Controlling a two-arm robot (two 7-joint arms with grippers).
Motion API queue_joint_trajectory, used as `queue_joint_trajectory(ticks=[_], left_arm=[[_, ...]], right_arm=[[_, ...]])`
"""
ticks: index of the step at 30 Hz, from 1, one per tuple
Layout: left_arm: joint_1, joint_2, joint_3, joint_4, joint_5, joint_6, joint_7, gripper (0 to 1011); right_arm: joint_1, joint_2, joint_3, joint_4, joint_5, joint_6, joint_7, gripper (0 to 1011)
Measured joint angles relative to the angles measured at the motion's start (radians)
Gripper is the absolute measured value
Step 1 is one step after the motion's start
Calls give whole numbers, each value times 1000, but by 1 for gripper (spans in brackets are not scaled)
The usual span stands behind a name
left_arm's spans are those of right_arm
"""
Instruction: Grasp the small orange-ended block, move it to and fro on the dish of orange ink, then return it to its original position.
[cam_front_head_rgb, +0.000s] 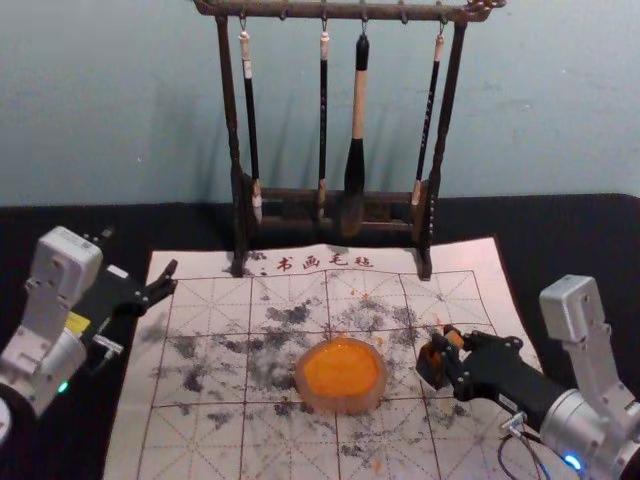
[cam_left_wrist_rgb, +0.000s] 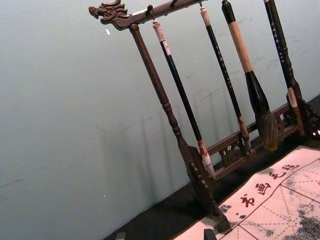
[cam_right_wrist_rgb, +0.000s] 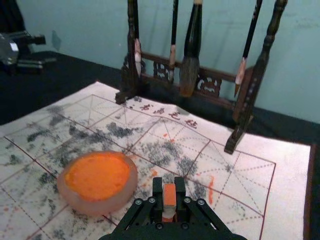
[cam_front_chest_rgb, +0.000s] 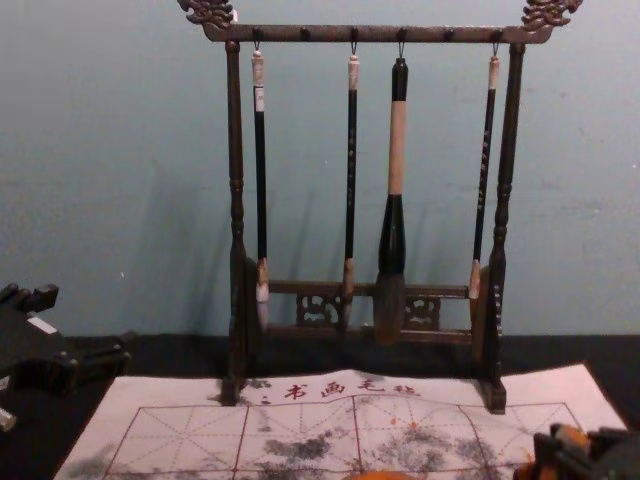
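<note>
One squarish block (cam_right_wrist_rgb: 169, 195) in right gripper (cam_front_head_rgb: 446, 357)

- Mat (cam_front_head_rgb: 125, 440): spread on the table (cam_front_head_rgb: 560, 225).
- Rack (cam_front_head_rgb: 229, 120): upright at the mat's far side, feet reaching onto it; wall (cam_front_head_rgb: 540, 100) behind.
- Four brushes (cam_front_head_rgb: 358, 100): hung from the rack's top bar, one beside each post, two between.
- Dish (cam_front_head_rgb: 340, 403): on the mat, before the rack, with ink (cam_front_head_rgb: 340, 368) in it.
- Right gripper (cam_front_head_rgb: 452, 362): right of the dish, block (cam_right_wrist_rgb: 169, 194) between its fingers.
- Left gripper (cam_front_head_rgb: 141, 252): at the mat's far-left corner.
</note>
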Motion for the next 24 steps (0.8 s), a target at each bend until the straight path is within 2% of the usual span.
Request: queue_joint_trajectory(ticks=[5, 11, 15, 20, 24], left_arm=[[0, 0, 0, 0, 0, 0, 0, 1010], [0, 0, 0, 0, 0, 0, 0, 1010], [0, 0, 0, 0, 0, 0, 0, 1010], [0, 0, 0, 0, 0, 0, 0, 1010], [0, 0, 0, 0, 0, 0, 0, 1010]], right_arm=[[-9, 11, 20, -44, 1, 30, 16, 40], [-22, 44, 53, -119, 1, 80, 44, 40], [-17, 59, 75, -150, 10, 92, 72, 40], [28, 55, 78, -150, 24, 93, 107, 40], [82, 42, 53, -121, 36, 99, 141, 40]])
